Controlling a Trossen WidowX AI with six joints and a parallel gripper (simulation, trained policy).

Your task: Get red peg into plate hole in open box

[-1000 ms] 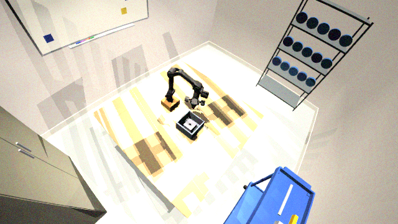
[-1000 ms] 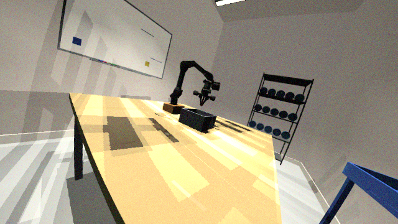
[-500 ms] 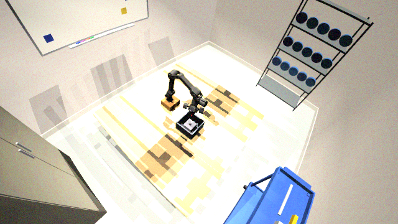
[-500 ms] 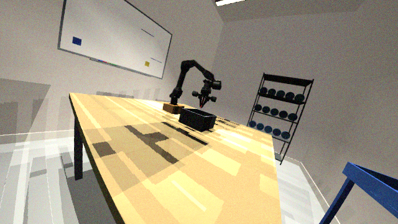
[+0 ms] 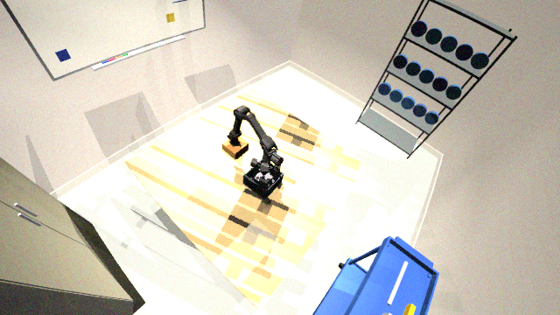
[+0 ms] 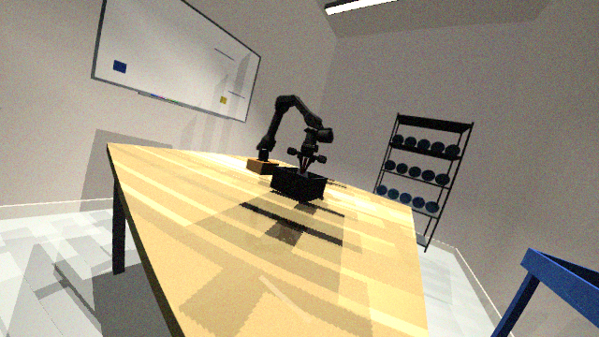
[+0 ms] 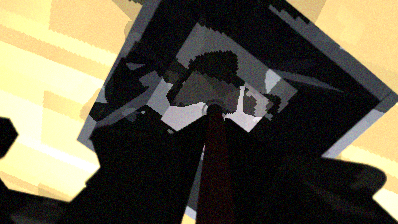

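End effector (image 5: 263, 173) (image 6: 304, 170) (image 7: 216, 121): it was closed on the red peg, pointing down, its fingertips at the mouth of the box as seen from the side.
Red peg (image 6: 303, 164) (image 7: 216, 165): it stood between the fingers, looking very dark red in the wrist view, its far end toward the box's bottom.
Open box (image 5: 262, 192) (image 6: 297, 186) (image 7: 334, 49): black and square-cornered, it sat on the worktop (image 6: 234, 271) under the end effector.
Plate (image 5: 259, 176): it lay pale and patchily shadowed in the box; the peg's tip showed over its middle, but I could not tell whether any of the peg was in the hole.
Arm (image 5: 258, 127) (image 6: 306, 113): black, it rose from a brown block (image 5: 236, 154) (image 6: 255, 167) and bent over toward the box.
Room: a whiteboard (image 5: 131, 26) (image 6: 173, 51) hung on one wall, a shelf rack (image 5: 472, 18) (image 6: 435, 123) stood by another, and a blue trolley (image 5: 381, 280) (image 6: 562, 276) stood well apart from the box.

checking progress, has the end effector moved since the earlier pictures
Yes: the end effector has moved toward the open box, now directly over it.
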